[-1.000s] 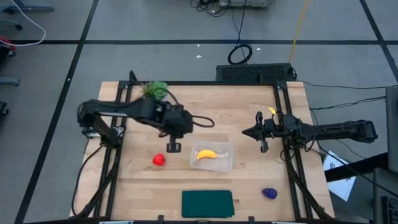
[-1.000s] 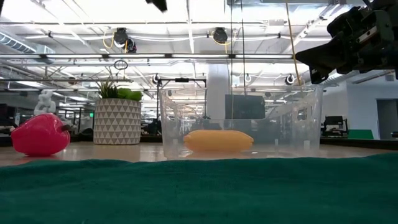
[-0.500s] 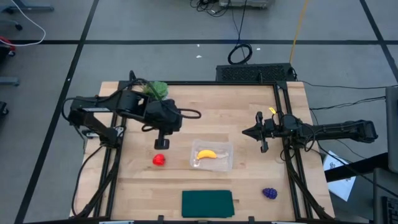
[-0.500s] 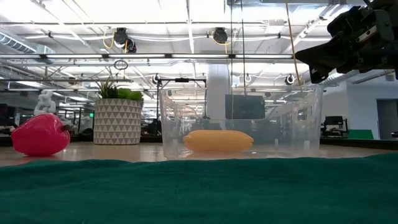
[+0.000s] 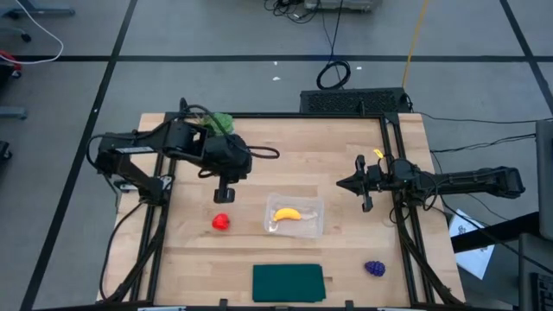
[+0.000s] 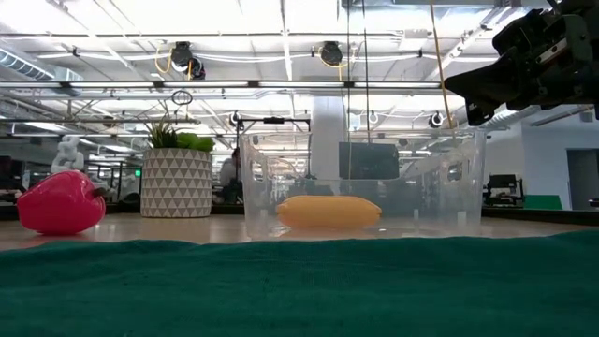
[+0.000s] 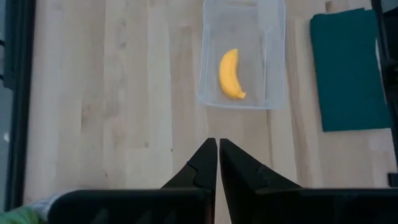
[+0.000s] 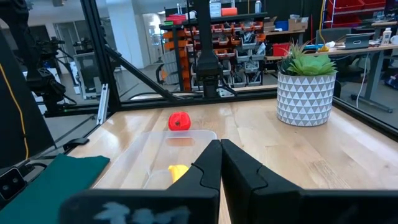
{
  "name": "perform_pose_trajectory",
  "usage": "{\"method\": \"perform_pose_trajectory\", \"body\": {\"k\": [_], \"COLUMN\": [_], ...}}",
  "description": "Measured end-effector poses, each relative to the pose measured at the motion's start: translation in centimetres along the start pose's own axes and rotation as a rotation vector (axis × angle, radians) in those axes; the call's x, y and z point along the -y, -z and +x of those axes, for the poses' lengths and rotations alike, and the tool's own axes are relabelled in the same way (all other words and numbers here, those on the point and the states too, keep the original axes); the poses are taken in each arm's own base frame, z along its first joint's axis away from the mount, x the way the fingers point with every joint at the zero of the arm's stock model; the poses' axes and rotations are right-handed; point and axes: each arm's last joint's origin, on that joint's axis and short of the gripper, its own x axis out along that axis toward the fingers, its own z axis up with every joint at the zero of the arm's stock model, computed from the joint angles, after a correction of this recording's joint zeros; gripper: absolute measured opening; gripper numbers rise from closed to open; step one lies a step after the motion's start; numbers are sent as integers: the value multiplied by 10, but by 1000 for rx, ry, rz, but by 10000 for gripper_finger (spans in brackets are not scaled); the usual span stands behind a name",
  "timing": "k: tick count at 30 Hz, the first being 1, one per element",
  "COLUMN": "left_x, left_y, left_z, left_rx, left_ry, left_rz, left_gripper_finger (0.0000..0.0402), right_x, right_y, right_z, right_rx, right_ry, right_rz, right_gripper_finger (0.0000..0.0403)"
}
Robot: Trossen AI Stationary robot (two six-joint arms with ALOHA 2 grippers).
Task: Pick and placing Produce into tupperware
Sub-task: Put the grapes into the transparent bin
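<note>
1. From overhead, the left gripper [image 5: 223,197] hangs above bare wood, just behind the red round fruit [image 5: 221,222] and beside the tupperware [image 5: 295,217]. It appears nowhere in the table-level view.
2. The left wrist camera shows its two dark fingers [image 7: 202,169] pressed nearly together, only a hairline slit between the tips, with nothing held. They taper to points over pale planks.
3. The right gripper [image 5: 365,204] waits near the table's right rail, fingers closed and empty (its wrist camera shows the tips meeting in a wedge). In the table-level view only a dark bulk of that arm is cut off at the upper right corner.
4. The tupperware is clear, shallow and rectangular with rounded corners. Its walls are hard to trace from overhead, showing mostly as a pale glossy outline.
5. Inside it lies the banana [image 5: 288,214], a smooth, curved yellow toy. Seen through the plastic at table level it blurs into an orange-yellow oval.
6. The red round fruit sits on the wood to the container's left, apart from it. At table level it looks glossy pink-red with lobed shoulders, wholly in view beyond the mat.
7. The purple grape bunch [image 5: 374,268] is a small knobbly cluster near the front right corner, well apart from the container.
8. A dark green mat [image 5: 289,282] with a woven cloth texture lies at the front edge.
9. A potted plant [image 6: 176,171] stands at the back left, its white pot patterned with triangles; overhead, the left arm partly covers its leaves.
</note>
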Motion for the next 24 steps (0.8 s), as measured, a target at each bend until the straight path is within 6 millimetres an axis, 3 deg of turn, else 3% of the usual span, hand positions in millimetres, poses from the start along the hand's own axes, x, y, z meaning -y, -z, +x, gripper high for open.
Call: {"method": "perform_pose_trajectory", "body": {"k": [7,13,24], "left_x": [-9,-5,-6], "left_y": [-1,-10,5], "left_z": [-2,-18,-35], "left_rx": [28,228,298], "left_ry": [65,82,29], "left_rz": [-25,38,52], "left_gripper_finger": [24,24,24], "right_x": [0,0,0], "right_y": [0,1,2], "right_z": [0,0,1], "right_rx": [0,-8,-20], "right_ry": [0,1,2], "right_rz": [0,1,2], "right_gripper_finger": [0,0,0]}}
